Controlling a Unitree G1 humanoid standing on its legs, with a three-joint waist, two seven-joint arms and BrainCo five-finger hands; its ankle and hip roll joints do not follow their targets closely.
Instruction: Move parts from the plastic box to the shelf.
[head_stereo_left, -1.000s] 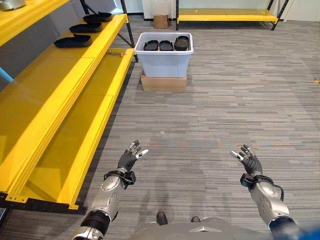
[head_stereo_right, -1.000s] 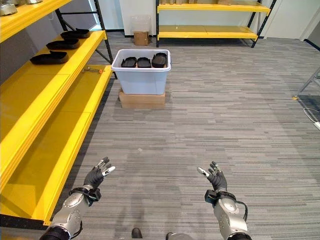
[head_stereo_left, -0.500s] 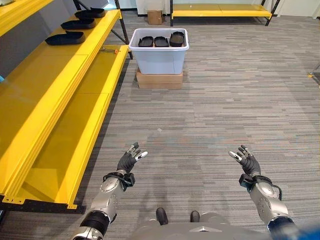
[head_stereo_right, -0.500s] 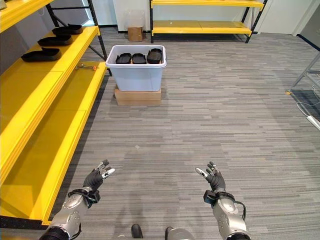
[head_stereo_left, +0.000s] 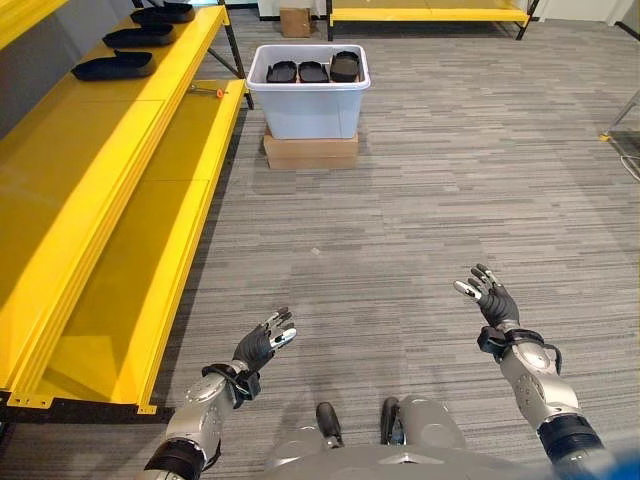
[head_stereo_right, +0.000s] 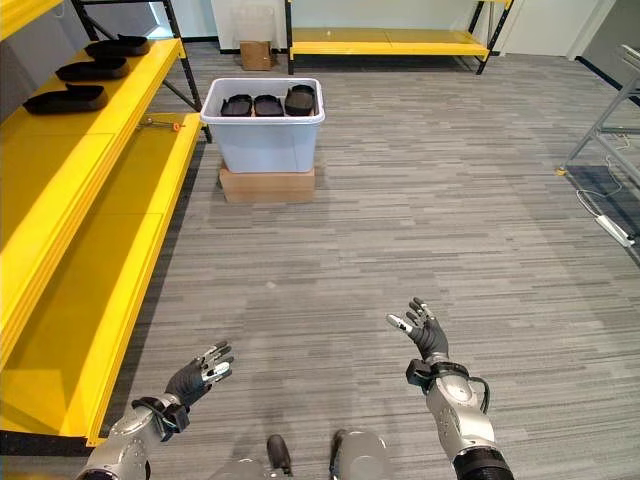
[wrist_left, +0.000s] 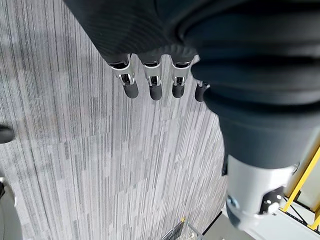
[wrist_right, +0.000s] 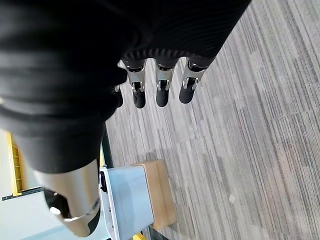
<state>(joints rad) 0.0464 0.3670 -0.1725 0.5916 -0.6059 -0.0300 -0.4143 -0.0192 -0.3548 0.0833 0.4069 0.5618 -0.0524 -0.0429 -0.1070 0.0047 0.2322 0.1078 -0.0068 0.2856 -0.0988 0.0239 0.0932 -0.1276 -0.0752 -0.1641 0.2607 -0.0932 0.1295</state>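
The fingers (head_stereo_left: 281, 334) of the left hand (head_stereo_left: 258, 345) are loosely spread and hold nothing, and those of the right hand (head_stereo_left: 492, 301) are spread the same way, both hands raised over the grey carpet floor (head_stereo_left: 420, 200). Well ahead, the white plastic box (head_stereo_left: 308, 92) sits on a flat cardboard box (head_stereo_left: 311, 152), with three black parts (head_stereo_left: 313, 72) standing inside it. Just to its left runs the yellow shelf (head_stereo_left: 90, 170), whose upper level carries more black parts (head_stereo_left: 112, 66) at its far end.

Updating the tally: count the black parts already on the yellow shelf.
3, in a row on the yellow shelf: near, middle, far. More may lie beyond view.
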